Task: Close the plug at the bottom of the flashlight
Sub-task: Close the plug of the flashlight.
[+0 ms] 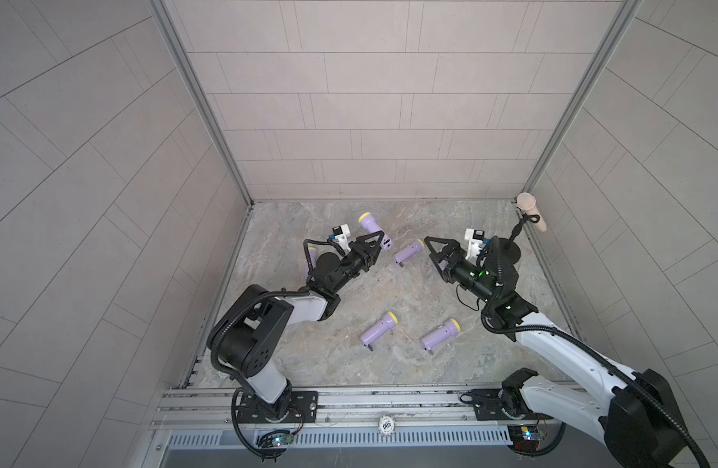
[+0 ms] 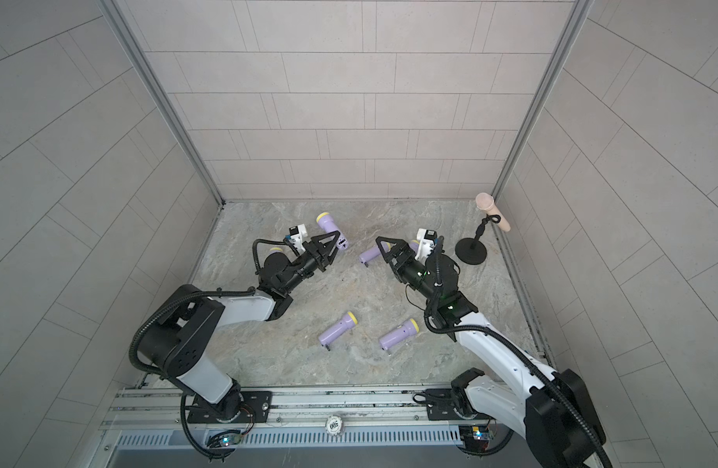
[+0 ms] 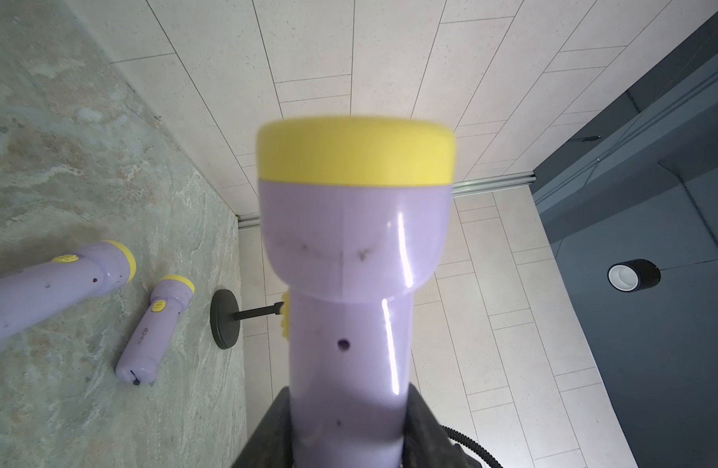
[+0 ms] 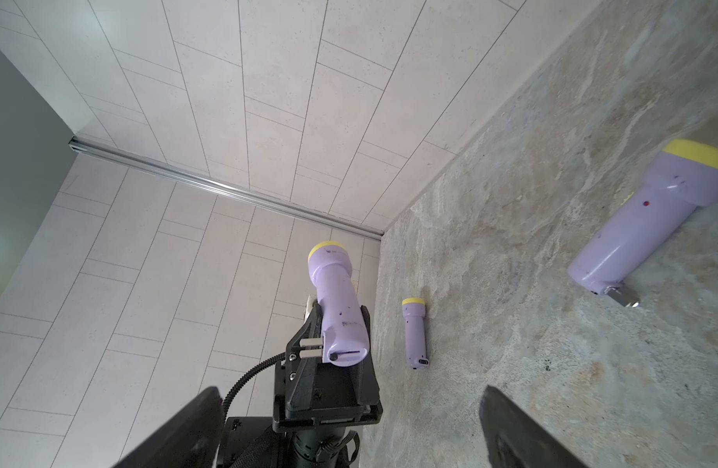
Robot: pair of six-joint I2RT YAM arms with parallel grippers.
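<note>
As your right gripper (image 1: pixel 435 253) stands with its jaws wide apart and nothing between them, you have it free for the work. Straight ahead of these jaws, in the right wrist view, you see the bottom end of the flashlight (image 4: pixel 341 316). It is raised above the table (image 4: pixel 551 263) and does not touch it.

The plug (image 4: pixel 311 348) is not closed yet. Its two pale prongs stick out sideways from that end, across your line of approach. They lie very close to one finger of the left gripper (image 1: pixel 373 243); whether they touch it, I cannot tell.

The left gripper is clenched on the purple body near the bottom end, with the yellow head pointing away from you.

I think the best way is to use one finger only (image 4: pixel 519 433). Put it against the tips of the prongs and press slowly, so that they fold toward the bottom face. Do not clench your right jaws on the body, because this can turn the flashlight in the left grasp. Also take care not to strike the left finger beside the prongs.

Farther beyond the jaws, other flashlights (image 4: pixel 415 334) lie on the table. Leave them alone for now.
</note>
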